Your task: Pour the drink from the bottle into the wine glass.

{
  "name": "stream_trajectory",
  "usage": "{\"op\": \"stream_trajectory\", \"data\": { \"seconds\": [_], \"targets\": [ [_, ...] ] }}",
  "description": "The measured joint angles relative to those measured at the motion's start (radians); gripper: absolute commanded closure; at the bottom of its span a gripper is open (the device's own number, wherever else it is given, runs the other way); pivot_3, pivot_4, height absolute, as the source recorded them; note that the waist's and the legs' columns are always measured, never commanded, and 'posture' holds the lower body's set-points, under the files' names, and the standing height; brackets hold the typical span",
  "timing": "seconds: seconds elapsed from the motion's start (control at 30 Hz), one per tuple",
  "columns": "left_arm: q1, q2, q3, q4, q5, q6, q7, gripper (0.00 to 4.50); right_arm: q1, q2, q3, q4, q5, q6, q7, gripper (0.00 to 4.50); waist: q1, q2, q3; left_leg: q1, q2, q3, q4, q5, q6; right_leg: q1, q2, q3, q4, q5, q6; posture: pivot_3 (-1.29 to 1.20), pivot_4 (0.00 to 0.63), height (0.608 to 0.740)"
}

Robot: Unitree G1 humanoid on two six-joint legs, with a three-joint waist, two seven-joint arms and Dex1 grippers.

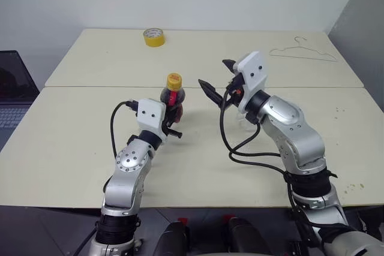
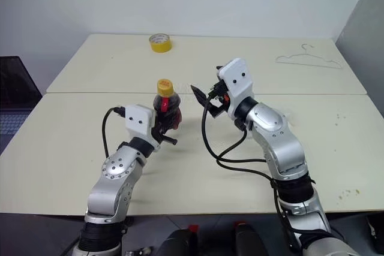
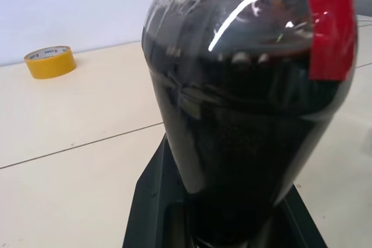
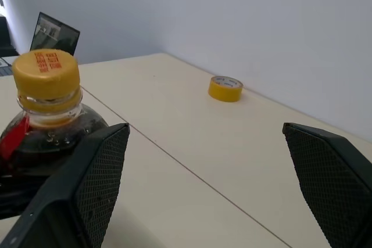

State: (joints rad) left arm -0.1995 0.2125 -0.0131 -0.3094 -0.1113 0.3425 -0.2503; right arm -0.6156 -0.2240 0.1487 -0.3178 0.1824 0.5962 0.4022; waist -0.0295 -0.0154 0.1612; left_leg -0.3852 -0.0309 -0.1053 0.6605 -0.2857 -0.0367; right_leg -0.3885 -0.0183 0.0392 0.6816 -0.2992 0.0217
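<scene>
Head views, left end effector (image 1: 174,125): closed around the lower body of the bottle (image 1: 173,98), which is held upright in the air near the middle of the bench (image 1: 72,142), just on the near side of the seam between the two bench tops.
Head views, bottle: yellow cap (image 1: 174,80) is on; the drink (image 1: 170,96) inside is dark.
Head views, right end effector (image 1: 215,78): fingers wide apart, holding nothing, raised above the bench beside the cap, not touching it.
Head views, far side: a yellow tape roll (image 1: 154,37) near the far edge; a wire hanger (image 1: 303,53) toward the far right corner; a laptop (image 1: 13,91) beyond the left edge.
Head views, wine glass: I cannot tell where it is.
Left wrist view: the bottle (image 3: 244,103), dark with a red label (image 3: 328,21), sits between the black fingers (image 3: 154,196); tape roll (image 3: 50,62) behind.
Right wrist view: two black fingers (image 4: 93,184) well apart, nothing between them; the cap (image 4: 47,74) stands near one finger.
</scene>
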Motion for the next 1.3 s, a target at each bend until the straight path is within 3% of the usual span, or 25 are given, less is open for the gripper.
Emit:
{"op": "stream_trajectory", "data": {
  "seconds": [0.27, 0.83, 1.3],
  "targets": [
    [0.0, 0.001, 0.0, 0.0, 0.0, 0.0, -0.001, 4.0, -0.005, 0.017, 0.052, -0.07, 0.077, 0.029, 0.078, 0.0, -0.001, 0.0, 0.0, 0.0, 0.0, 0.0, 0.0, 0.0, 0.0, 0.0, 0.0, 0.0, 0.0, 0.0, 0.0, 0.0, 0.15, 0.74],
    [0.0, 0.002, -0.001, 0.0, 0.001, -0.001, -0.004, 4.01, -0.114, 0.119, 0.069, -0.006, 0.112, 0.078, 0.054, 0.0, 0.0, 0.0, 0.0, 0.0, 0.0, 0.0, 0.0, 0.0, 0.0, 0.0, 0.0, 0.0, 0.0, 0.0, 0.0, 0.0, 0.15, 0.74],
    [0.0, 0.001, -0.005, 0.0, 0.001, -0.002, -0.004, 4.01, -0.117, 0.156, 0.08, 0.053, 0.104, 0.108, 0.019, 0.0, 0.0, 0.0, 0.0, 0.0, 0.0, 0.0, 0.0, 0.0, 0.0, 0.0, 0.0, 0.0, 0.0, 0.0, 0.0, 0.0, 0.15, 0.74]
  ]
}}
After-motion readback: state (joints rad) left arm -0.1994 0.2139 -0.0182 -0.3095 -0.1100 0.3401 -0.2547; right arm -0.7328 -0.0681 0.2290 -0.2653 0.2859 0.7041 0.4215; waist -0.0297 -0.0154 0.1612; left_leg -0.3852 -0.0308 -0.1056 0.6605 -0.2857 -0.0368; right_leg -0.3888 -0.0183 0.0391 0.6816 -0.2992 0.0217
